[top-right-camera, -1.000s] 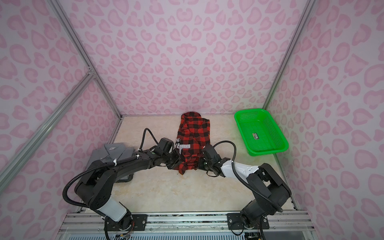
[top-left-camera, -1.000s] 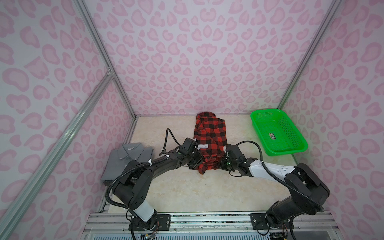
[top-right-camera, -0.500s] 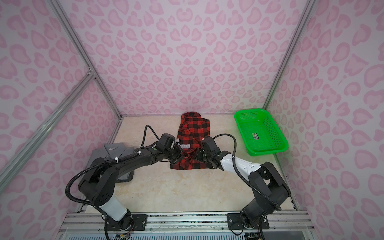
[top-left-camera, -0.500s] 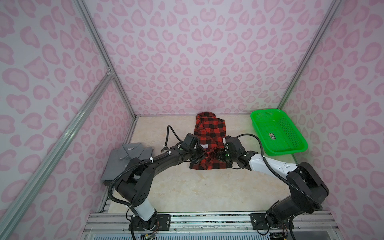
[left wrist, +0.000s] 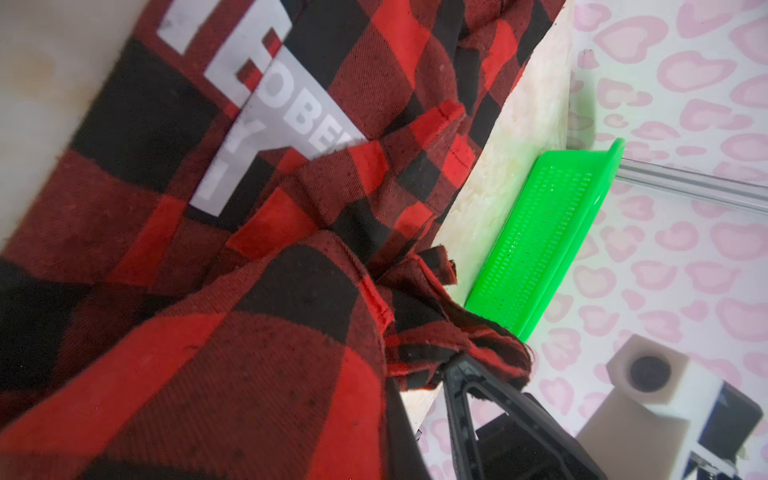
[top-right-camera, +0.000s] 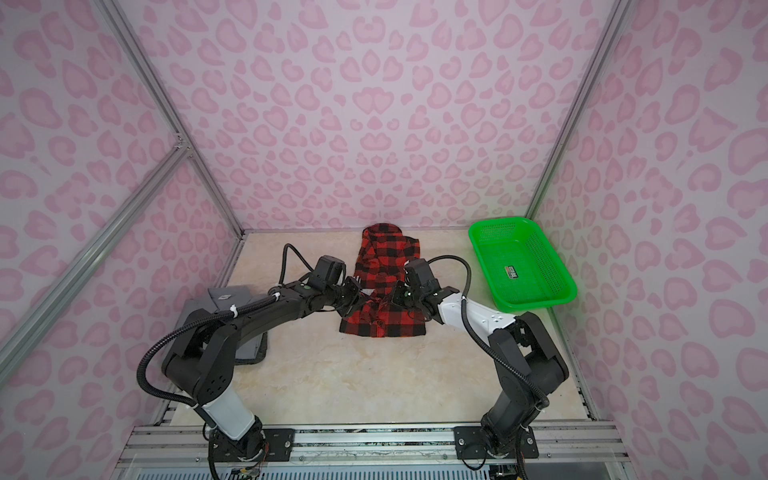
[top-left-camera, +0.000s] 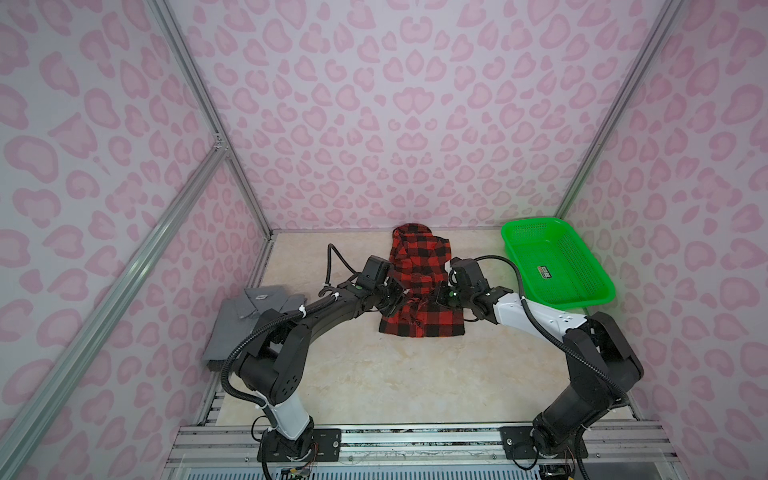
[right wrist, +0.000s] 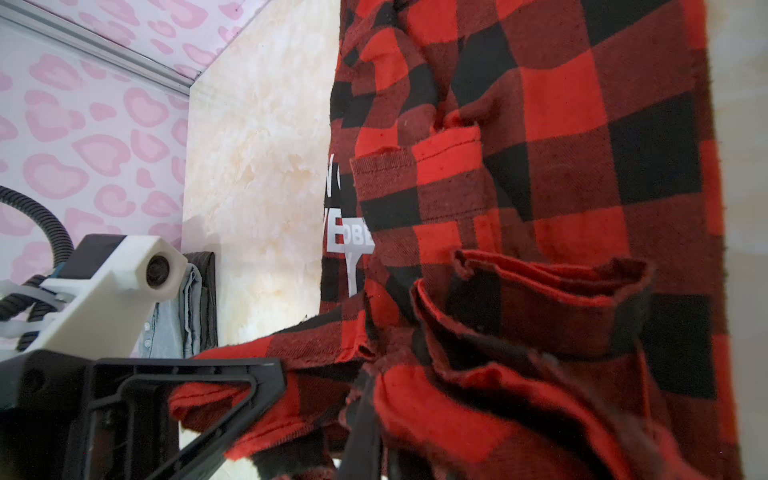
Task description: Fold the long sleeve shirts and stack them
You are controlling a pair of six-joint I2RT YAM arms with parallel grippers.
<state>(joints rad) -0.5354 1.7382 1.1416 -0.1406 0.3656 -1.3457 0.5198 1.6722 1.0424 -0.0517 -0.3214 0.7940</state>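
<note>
In both top views the red-and-black checked shirt [top-left-camera: 422,322] [top-right-camera: 386,324] lies in the middle of the table [top-left-camera: 395,374], running from its centre toward the back wall. Its near end is spread flat. My left gripper [top-left-camera: 395,297] and right gripper [top-left-camera: 440,297] meet the cloth from either side at about mid-length. The grey shirt [top-left-camera: 237,328] [top-right-camera: 239,293] sits folded at the table's left edge, partly under my left arm and well apart from the checked one. The green basket [top-left-camera: 552,249] stands in the far right corner.

From the left wrist I see checked cloth [left wrist: 166,249] with a white printed patch filling most of the frame. A bunched hem is gathered at the tip of the left gripper [left wrist: 449,365], whose jaws are all but closed on it. The basket [left wrist: 540,232] lies beyond.

From the right wrist, the right gripper [right wrist: 324,374] is clamped tight on a fold of the checked shirt [right wrist: 561,166]. The rest lies on the table beyond it. The grey shirt's folded edge [right wrist: 195,307] shows in the distance.
</note>
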